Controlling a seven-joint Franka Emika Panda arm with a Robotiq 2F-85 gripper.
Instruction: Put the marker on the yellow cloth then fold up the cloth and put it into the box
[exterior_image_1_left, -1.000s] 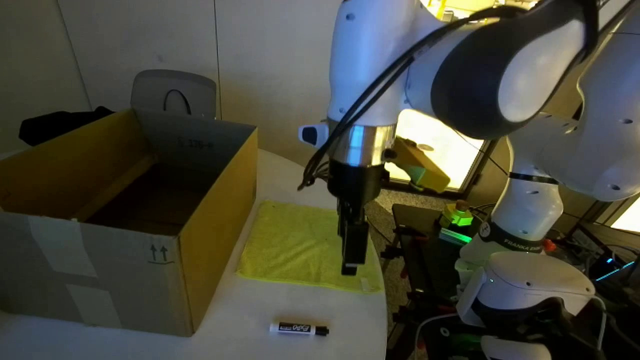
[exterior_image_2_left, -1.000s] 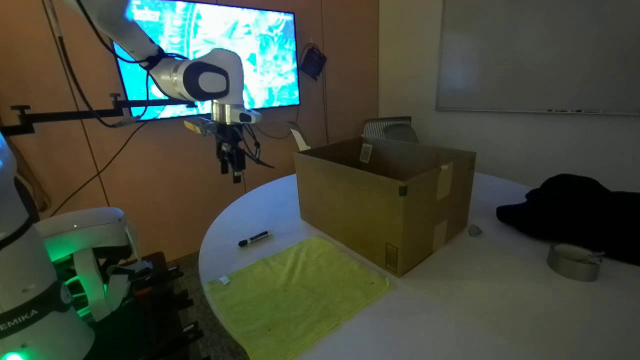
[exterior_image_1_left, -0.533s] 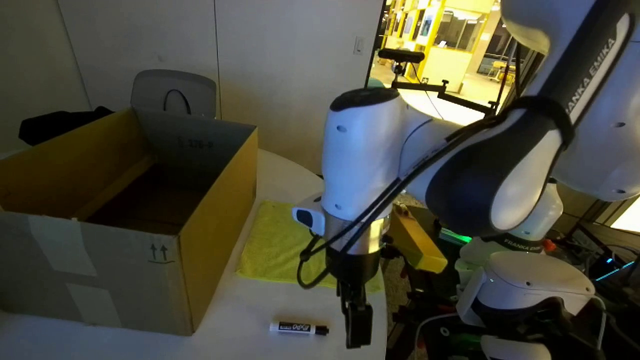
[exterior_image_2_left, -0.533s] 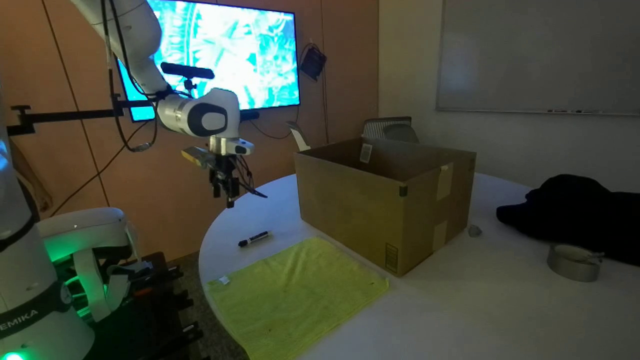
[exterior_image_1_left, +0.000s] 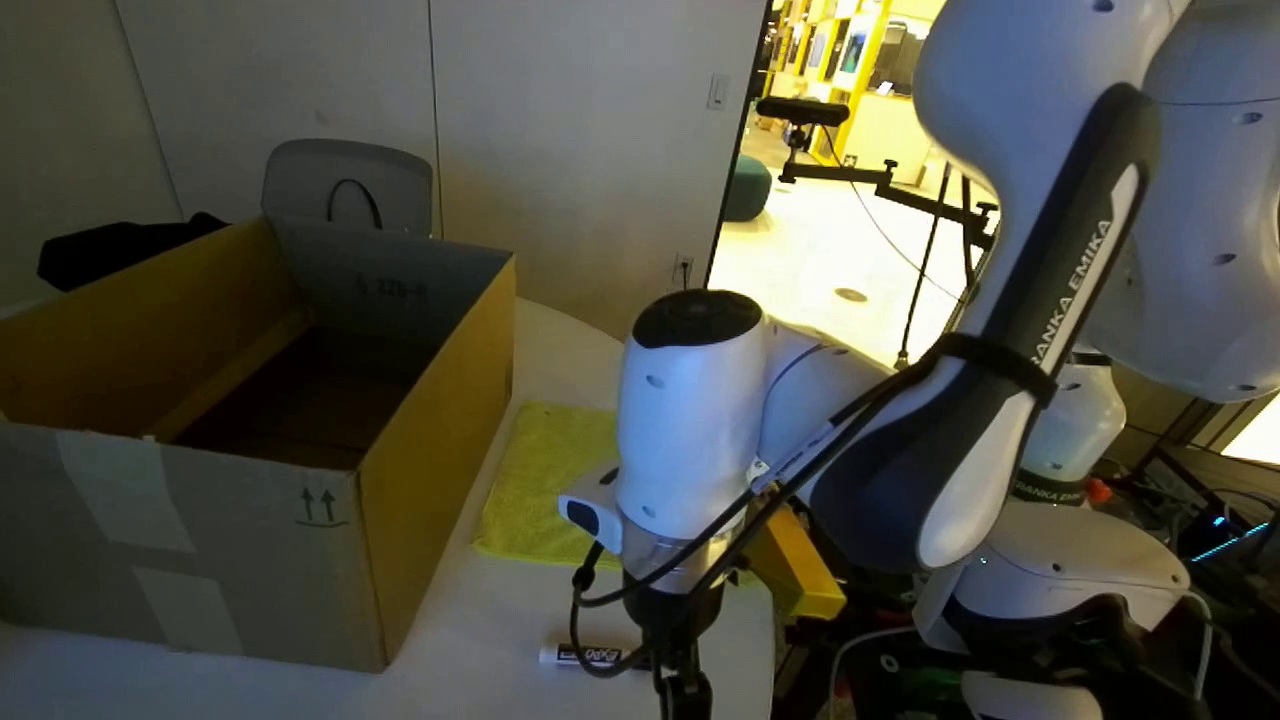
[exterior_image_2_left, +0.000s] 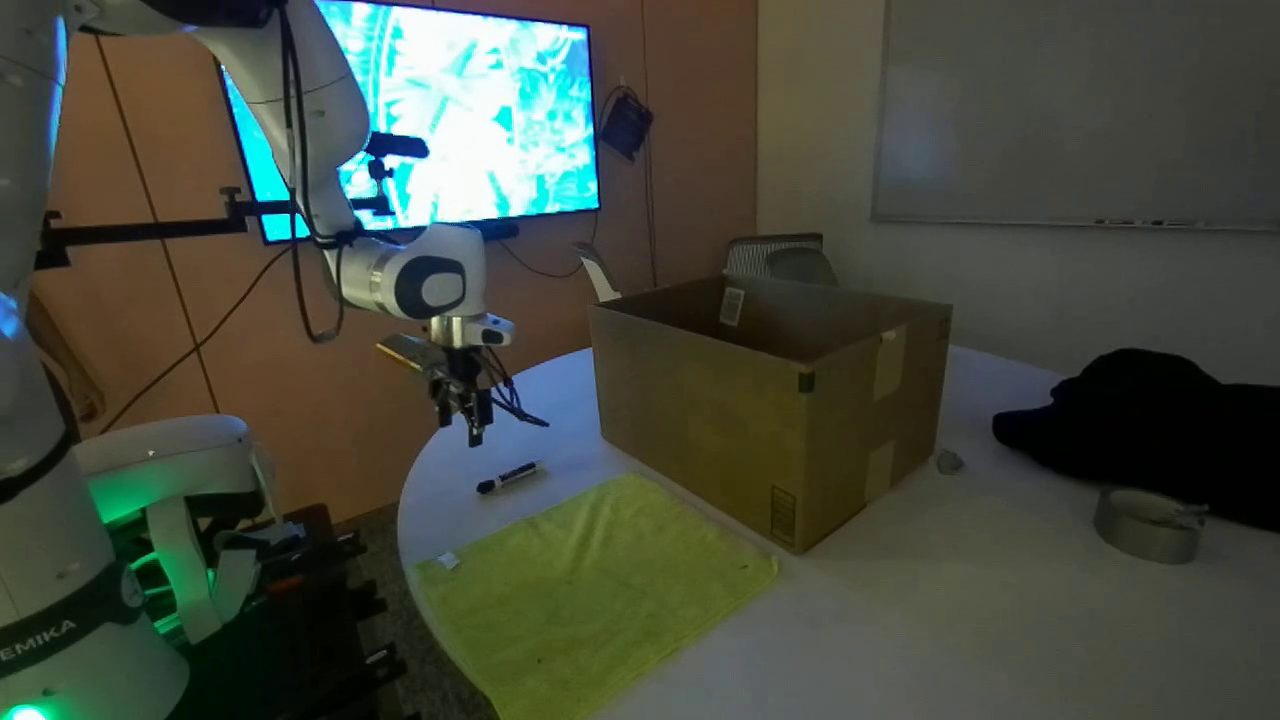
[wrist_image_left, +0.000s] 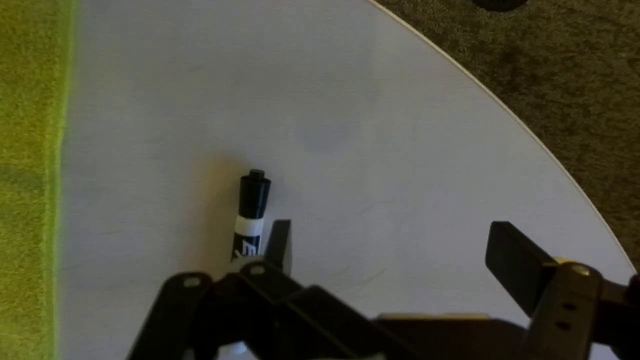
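A white and black marker (exterior_image_2_left: 508, 478) lies on the white table beside the yellow cloth. Arm parts and a cable partly cover the marker (exterior_image_1_left: 580, 656) in an exterior view. The yellow cloth (exterior_image_2_left: 600, 590) lies flat and unfolded; it also shows in an exterior view (exterior_image_1_left: 545, 490). The open cardboard box (exterior_image_2_left: 700, 420) stands beside the cloth, and its inside looks empty in an exterior view (exterior_image_1_left: 250, 550). My gripper (exterior_image_2_left: 462, 430) is open, empty and above the table. In the wrist view, the marker (wrist_image_left: 254, 200) lies just left of the left finger, outside the jaws (wrist_image_left: 390, 225).
The round table's edge (wrist_image_left: 475, 82) curves close by on the right in the wrist view. A tape roll (exterior_image_2_left: 1150, 525), a small grey lump (exterior_image_2_left: 950, 461) and a black garment (exterior_image_2_left: 1150, 420) lie beyond the box. A chair (exterior_image_1_left: 350, 185) stands behind it.
My gripper has come down toward the table near the marker, and the arm has lowered with it. The marker, cloth and box have not moved.
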